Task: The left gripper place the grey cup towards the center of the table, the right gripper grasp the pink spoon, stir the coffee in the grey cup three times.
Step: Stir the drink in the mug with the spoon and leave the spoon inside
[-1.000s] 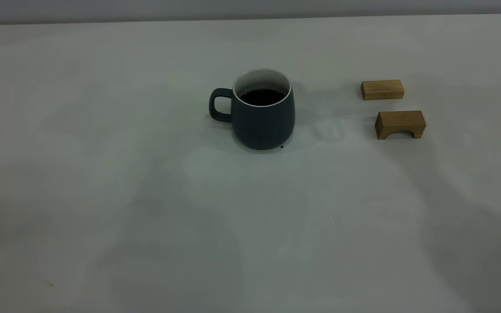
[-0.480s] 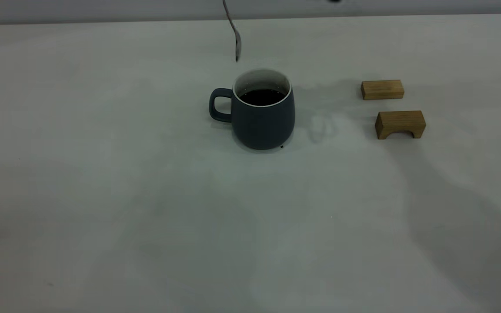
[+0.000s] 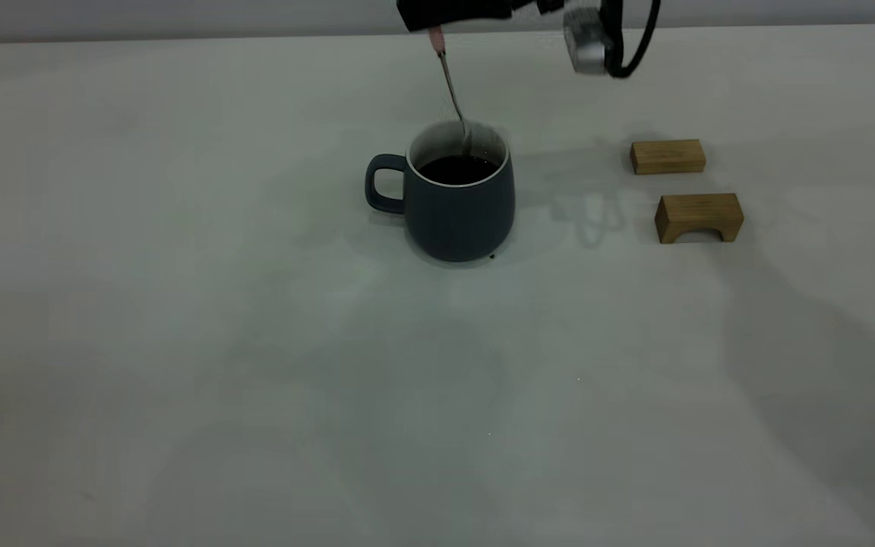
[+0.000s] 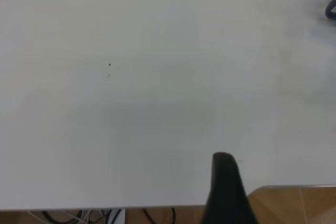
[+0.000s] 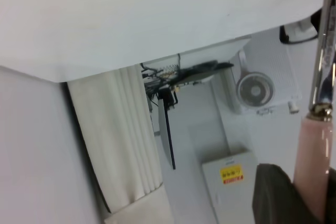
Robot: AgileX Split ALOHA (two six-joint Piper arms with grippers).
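The grey cup [image 3: 459, 213] stands upright near the middle of the table [image 3: 179, 342], handle pointing left, with dark coffee [image 3: 459, 169] inside. My right gripper [image 3: 437, 17] hangs at the top edge of the exterior view, above the cup, shut on the pink spoon [image 3: 451, 87] by its pink handle. The metal stem slants down and the bowl sits inside the cup's mouth by the far wall, at about the coffee's surface. In the right wrist view the pink handle [image 5: 312, 166] runs beside a dark finger [image 5: 273, 195]. My left gripper [image 4: 226, 187] is parked over the table's edge.
Two tan wooden blocks lie right of the cup: a flat one [image 3: 668, 156] farther back and an arch-shaped one [image 3: 699, 216] nearer. A silver part with a black cable [image 3: 588, 42] on the right arm hangs above the table, right of the cup.
The right gripper has come down into the exterior view from the top. The spoon moved down and to the right, from above the cup's left rim into its mouth.
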